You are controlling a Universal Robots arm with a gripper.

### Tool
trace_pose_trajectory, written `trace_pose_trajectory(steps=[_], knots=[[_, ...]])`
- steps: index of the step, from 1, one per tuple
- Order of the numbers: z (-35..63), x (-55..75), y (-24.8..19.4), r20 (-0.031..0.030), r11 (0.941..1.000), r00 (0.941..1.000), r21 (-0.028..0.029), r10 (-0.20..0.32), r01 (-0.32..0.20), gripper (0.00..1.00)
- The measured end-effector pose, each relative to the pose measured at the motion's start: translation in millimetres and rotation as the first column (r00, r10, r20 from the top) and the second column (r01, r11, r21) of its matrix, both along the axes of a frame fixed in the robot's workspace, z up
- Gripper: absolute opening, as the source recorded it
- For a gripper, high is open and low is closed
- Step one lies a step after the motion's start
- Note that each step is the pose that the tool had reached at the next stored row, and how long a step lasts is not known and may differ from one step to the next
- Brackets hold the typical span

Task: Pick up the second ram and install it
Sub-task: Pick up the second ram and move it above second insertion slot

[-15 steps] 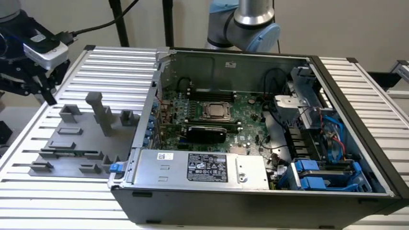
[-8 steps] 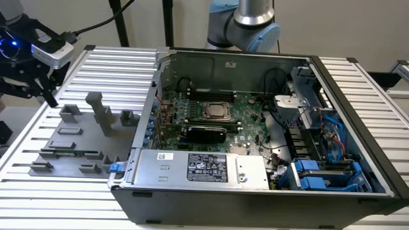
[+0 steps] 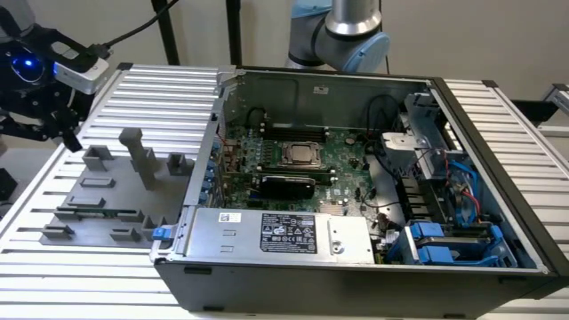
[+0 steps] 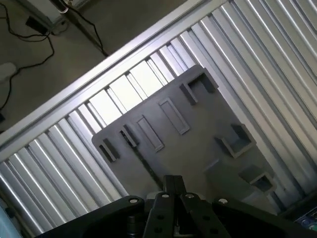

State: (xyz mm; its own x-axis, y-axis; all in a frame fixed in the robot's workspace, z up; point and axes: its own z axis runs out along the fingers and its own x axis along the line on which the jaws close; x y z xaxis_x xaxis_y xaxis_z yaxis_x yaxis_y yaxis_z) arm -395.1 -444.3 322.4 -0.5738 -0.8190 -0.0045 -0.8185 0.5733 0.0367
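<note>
The second ram (image 3: 100, 213), a thin green stick, lies flat in the grey fixture plate (image 3: 98, 200) on the slatted table, on the exterior view's left. My gripper (image 3: 49, 130) hangs above and behind the fixture's far left corner, well clear of the ram. In the wrist view my gripper (image 4: 174, 186) looks down on the fixture plate (image 4: 198, 148); its fingertips sit together with nothing between them. The open computer case (image 3: 356, 267) holds the green motherboard (image 3: 342, 157), with the dark memory slots (image 3: 289, 131) beyond the CPU socket (image 3: 300, 155).
Grey fixture blocks, one a tall post (image 3: 138, 157), stand up from the plate. The case's metal wall (image 3: 213, 133) rises between fixture and motherboard. A power supply (image 3: 284, 233) fills the case's near side and blue drive bays (image 3: 449, 243) its right. Cables trail on the floor (image 4: 29, 29).
</note>
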Motion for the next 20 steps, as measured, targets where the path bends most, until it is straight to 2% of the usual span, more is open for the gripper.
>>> trace_pose_trajectory(steps=[5,11,20], knots=[[-1.4,0.0,0.0,0.0003,0.998,0.998,-0.0058,0.063,-0.063,0.0],[-4.6,0.2,-1.5,0.0086,0.9954,0.9954,-0.0132,0.095,-0.095,0.0],[-19.1,8.0,-4.1,0.0081,0.9909,0.991,-0.0179,0.134,-0.134,0.0]])
